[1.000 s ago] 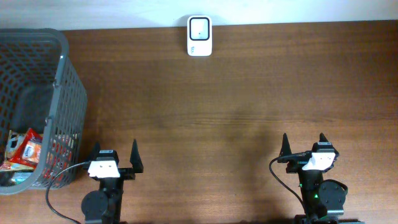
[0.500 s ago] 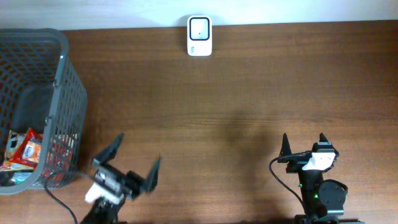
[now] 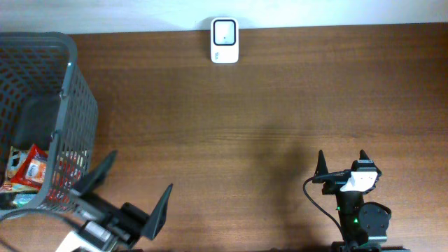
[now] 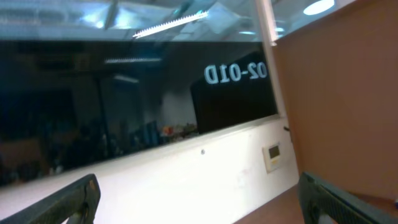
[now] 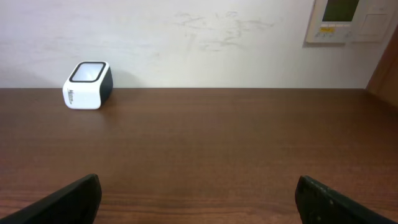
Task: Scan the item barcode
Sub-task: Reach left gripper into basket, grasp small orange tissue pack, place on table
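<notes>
Beside the basket [image 3: 70,91] of snack packs [image 3: 28,168], my left gripper [image 3: 142,171] has tilted up since earlier; right gripper [image 3: 341,154] unmoved; both wide open, scanner [image 3: 225,40] at far edge

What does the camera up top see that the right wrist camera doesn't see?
Only the overhead view shows the grey basket with snack packets inside, and the left gripper, open near it. Both views show the white wall, but only the right wrist view shows the wall panel on it. Both show the white scanner at the far edge of the brown table, and the right gripper, open and empty.
</notes>
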Available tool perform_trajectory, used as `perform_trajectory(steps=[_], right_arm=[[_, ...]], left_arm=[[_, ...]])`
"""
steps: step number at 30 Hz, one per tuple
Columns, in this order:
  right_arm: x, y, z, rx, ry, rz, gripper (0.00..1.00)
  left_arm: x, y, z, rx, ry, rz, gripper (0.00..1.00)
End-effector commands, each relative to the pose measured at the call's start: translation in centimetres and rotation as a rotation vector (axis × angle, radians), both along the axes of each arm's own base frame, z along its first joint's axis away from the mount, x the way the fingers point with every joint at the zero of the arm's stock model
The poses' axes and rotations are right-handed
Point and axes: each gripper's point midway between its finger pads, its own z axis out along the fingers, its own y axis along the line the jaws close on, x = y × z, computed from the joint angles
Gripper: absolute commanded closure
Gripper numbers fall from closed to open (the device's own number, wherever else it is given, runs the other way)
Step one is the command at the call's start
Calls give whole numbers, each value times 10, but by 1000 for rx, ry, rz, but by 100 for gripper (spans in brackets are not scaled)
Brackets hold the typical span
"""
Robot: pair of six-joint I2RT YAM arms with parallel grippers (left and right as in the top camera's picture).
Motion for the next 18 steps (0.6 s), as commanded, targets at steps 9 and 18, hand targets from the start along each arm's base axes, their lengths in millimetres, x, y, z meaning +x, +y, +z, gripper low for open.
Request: perform_trajectory(steps=[9, 18], right_arm=[[0, -2, -3, 3, 5, -12, 2], [0, -2, -3, 3, 5, -12, 2]], left_arm=[[46, 23, 65, -29, 165, 150, 1], [165, 63, 34, 52, 827, 381, 1]])
